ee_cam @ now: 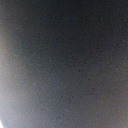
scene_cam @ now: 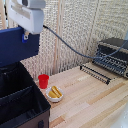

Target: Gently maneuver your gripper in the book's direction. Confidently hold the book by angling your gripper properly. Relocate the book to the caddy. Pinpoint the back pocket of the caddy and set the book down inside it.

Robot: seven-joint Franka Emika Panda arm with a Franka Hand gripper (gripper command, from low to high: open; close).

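Observation:
My gripper (scene_cam: 24, 35) is at the top of the exterior view's left, white and blocky, and shut on the top edge of the dark navy book (scene_cam: 17, 48). The book hangs upright below it, its lower edge just over the black fabric caddy (scene_cam: 35, 112). A thin divider (scene_cam: 19, 93) splits the caddy. The book hovers over the compartment behind it, the back pocket (scene_cam: 12, 79). The wrist view is filled by a blurred dark grey surface (ee_cam: 64, 64), very close to the lens; I cannot tell what it is.
A red cup (scene_cam: 43, 81) and a white bowl with yellow pieces (scene_cam: 54, 93) stand on the wooden table just to the exterior view's right of the caddy. A black toaster oven (scene_cam: 114, 56) with its door down (scene_cam: 95, 72) is at the far right.

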